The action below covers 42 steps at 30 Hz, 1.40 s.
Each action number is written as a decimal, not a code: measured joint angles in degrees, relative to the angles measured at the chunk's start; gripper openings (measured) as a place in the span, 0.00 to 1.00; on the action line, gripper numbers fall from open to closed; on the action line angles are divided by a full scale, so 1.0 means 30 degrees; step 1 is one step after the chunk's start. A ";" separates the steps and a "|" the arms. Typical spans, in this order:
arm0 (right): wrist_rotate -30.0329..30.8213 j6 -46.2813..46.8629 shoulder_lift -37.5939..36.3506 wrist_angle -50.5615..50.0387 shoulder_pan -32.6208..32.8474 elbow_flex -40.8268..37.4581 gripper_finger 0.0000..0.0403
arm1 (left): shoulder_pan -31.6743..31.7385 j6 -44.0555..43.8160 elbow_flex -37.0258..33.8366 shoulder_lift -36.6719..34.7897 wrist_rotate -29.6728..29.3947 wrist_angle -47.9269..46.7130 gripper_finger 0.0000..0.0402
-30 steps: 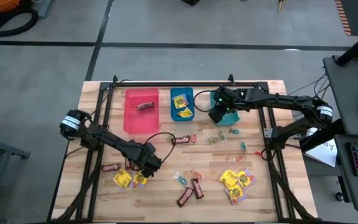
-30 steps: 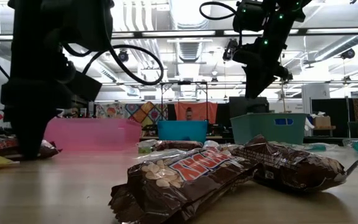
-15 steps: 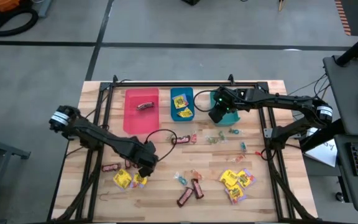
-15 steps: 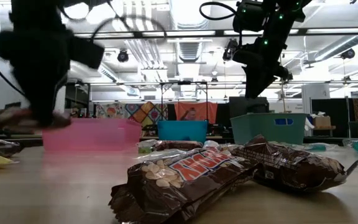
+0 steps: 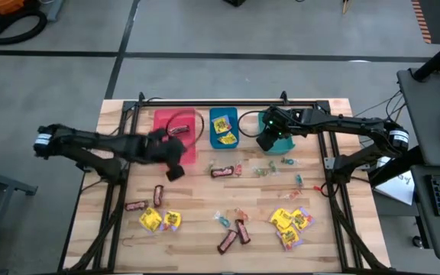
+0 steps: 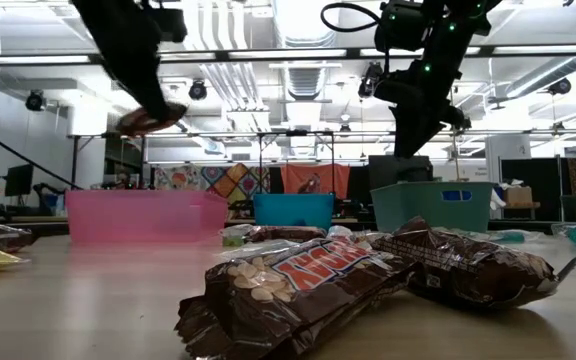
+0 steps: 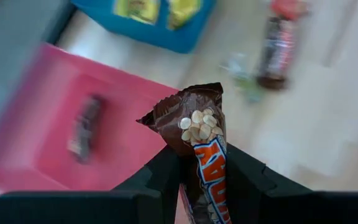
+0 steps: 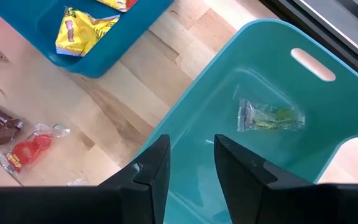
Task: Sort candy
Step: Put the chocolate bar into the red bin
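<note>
Left gripper (image 7: 201, 171): clamped on a chocolate bar (image 7: 199, 137), carried above the pink bin (image 7: 61, 118) to join the bar there.
Right gripper (image 8: 191, 155): fingers apart over the teal bin (image 8: 278, 74), one clear sweet (image 8: 271, 116) inside.

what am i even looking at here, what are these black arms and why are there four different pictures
These are two robot arms at a wooden table, sorting candy into three plastic bins. One picture looks straight down from above, one looks level across the tabletop, and two come from cameras on the arms' wrists. The left gripper has its fingers shut on a brown candy bar and is above the pink bin, which already holds one bar. The right gripper hangs with open fingers over the teal bin, where one clear-wrapped sweet lies. The blue bin holds yellow packets. More bars, yellow packets and small sweets lie loose on the table.
</note>
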 joint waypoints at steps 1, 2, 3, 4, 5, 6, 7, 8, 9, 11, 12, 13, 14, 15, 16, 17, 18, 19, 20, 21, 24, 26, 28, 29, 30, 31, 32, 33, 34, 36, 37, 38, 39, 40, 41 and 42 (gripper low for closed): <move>0.0000 0.0000 0.0000 0.0000 0.0000 0.0000 0.29 | 0.0764 0.1295 0.0000 -0.0028 -0.0001 0.0021 0.21; 0.0000 0.0000 0.0000 0.0000 0.0000 0.0000 0.28 | 0.1505 0.2722 0.0000 -0.0025 -0.0006 0.0004 0.21; 0.0000 0.0000 0.0000 0.0001 0.0000 0.0000 0.28 | 0.2224 0.4343 -0.0009 -0.0023 0.0002 0.0017 0.21; 0.0000 0.0000 0.0000 0.0015 0.0000 0.0000 0.28 | 0.2875 0.6071 -0.0052 0.0035 0.0004 0.0094 0.21; 0.0000 0.0000 0.0000 0.0015 0.0000 0.0000 0.28 | 0.3499 0.7783 -0.0079 0.0114 0.0069 0.0087 0.21; 0.0000 0.0000 0.0000 0.0020 0.0000 0.0000 0.28 | 0.4096 0.9417 -0.0095 0.0230 0.0256 0.0091 0.21; 0.0000 0.0000 0.0000 0.0036 0.0000 0.0000 0.28 | 0.4683 1.1041 -0.0103 0.0394 0.0557 0.0177 0.20; 0.0000 0.0000 0.0000 0.0053 0.0000 -0.0005 0.28 | 0.5272 1.2574 -0.0109 0.0568 0.1102 0.0387 0.20; 0.0003 0.0004 0.0000 0.0084 0.0000 -0.0019 0.28 | 0.5824 1.3743 -0.0109 0.0752 0.1716 0.0662 0.20; 0.0000 0.0005 0.0000 0.0080 0.0000 -0.0079 0.29 | 0.6958 1.5551 -0.0109 0.1142 0.3382 0.1208 0.19; 0.0005 0.0006 0.0000 0.0074 0.0000 -0.0106 0.29 | 0.7477 1.6177 -0.0109 0.1409 0.4269 0.1403 0.19; 0.0001 0.0007 0.0000 0.0073 0.0000 -0.0132 0.29 | 0.7969 1.6617 -0.0109 0.1629 0.5173 0.1526 0.19; 0.0007 0.0007 0.0000 0.0080 0.0000 -0.0160 0.29 | 0.8445 1.6890 -0.0109 0.1851 0.6028 0.1560 0.19; 0.0000 0.0007 0.0000 0.0079 0.0000 -0.0201 0.28 | 0.8859 1.7022 -0.0109 0.2076 0.6883 0.1551 0.19; 0.0007 0.0007 0.0000 0.0079 0.0000 -0.0256 0.28 | 0.9238 1.7136 -0.0109 0.2279 0.7708 0.1560 0.19; 0.0003 0.0007 0.0000 0.0078 0.0000 -0.0315 0.28 | 0.9576 1.7248 -0.0110 0.2489 0.8448 0.1558 0.19; 0.0003 0.0007 0.0000 0.0066 0.0000 -0.0376 0.28 | 0.9863 1.7335 -0.0123 0.2708 0.9100 0.1575 0.19; 0.0003 0.0007 0.0000 0.0066 0.0000 -0.0424 0.27 | 1.0066 1.7406 -0.0124 0.2915 0.9426 0.1611 0.19; 0.0002 0.0007 0.0000 0.0073 0.0000 -0.0458 0.27 | 1.0256 1.7490 -0.0130 0.3105 0.9539 0.1712 0.19; 0.0000 0.0007 0.0000 0.0072 0.0000 -0.0498 0.27 | 1.0420 1.7612 -0.0129 0.3301 0.9551 0.1797 0.19; 0.0002 0.0007 0.0000 0.0067 0.0000 -0.0581 0.28 | 1.0727 1.8056 -0.0131 0.3891 0.9562 0.1751 0.19; 0.0004 0.0007 0.0000 0.0064 0.0000 -0.0590 0.28 | 1.0831 1.8035 -0.0131 0.4173 0.9565 0.1756 0.19; 0.0000 0.0007 0.0000 0.0066 0.0007 -0.0605 0.29 | 1.0958 1.7945 -0.0131 0.4464 0.9544 0.1777 0.19; 0.0000 0.0007 0.0000 0.0066 0.0002 -0.0608 0.29 | 1.0986 1.7833 -0.0131 0.4609 0.9328 0.1777 0.19; 0.0000 0.0008 0.0000 0.0066 0.0005 -0.0612 0.29 | 1.1000 1.7720 -0.0131 0.4755 0.8994 0.1788 0.19; 0.0000 0.0007 0.0000 0.0066 0.0001 -0.0612 0.29 | 1.1022 1.7700 -0.0131 0.4865 0.8656 0.1794 0.19; 0.0000 0.0007 0.0000 0.0073 0.0003 -0.0612 0.29 | 1.1073 1.7690 -0.0131 0.4955 0.8493 0.1792 0.19; 0.0000 0.0007 0.0000 0.0073 0.0004 -0.0612 0.29 | 1.1098 1.7677 -0.0131 0.5038 0.8449 0.1805 0.20; 0.0000 0.0014 0.0000 0.0073 0.0000 -0.0612 0.29 | 1.1112 1.7677 -0.0131 0.5100 0.8391 0.1832 0.21; 0.0000 0.0007 0.0000 0.0073 0.0004 -0.0612 0.29 | 1.1113 1.7735 -0.0131 0.5150 0.8354 0.1839 0.23; 0.0000 0.0007 0.0000 0.0073 0.0001 -0.0612 0.28 | 1.1119 1.7862 -0.0131 0.5157 0.8306 0.1835 0.24; 0.0000 0.0007 0.0000 0.0073 0.0002 -0.0612 0.28 | 1.1112 1.7958 -0.0131 0.5157 0.8170 0.1835 0.26; 0.0000 0.0007 0.0000 0.0073 0.0007 -0.0612 0.28 | 1.1112 1.8033 -0.0131 0.5157 0.7986 0.1828 0.28; 0.0000 0.0007 0.0000 0.0073 0.0002 -0.0612 0.28 | 1.1127 1.8091 -0.0131 0.5157 0.7650 0.1823 0.29; 0.0000 0.0007 0.0000 0.0073 0.0005 -0.0612 0.28 | 1.1131 1.8154 -0.0131 0.5157 0.7286 0.1813 0.31; 0.0000 0.0007 0.0000 0.0073 0.0005 -0.0612 0.28 | 1.1152 1.8226 -0.0131 0.5150 0.6995 0.1784 0.32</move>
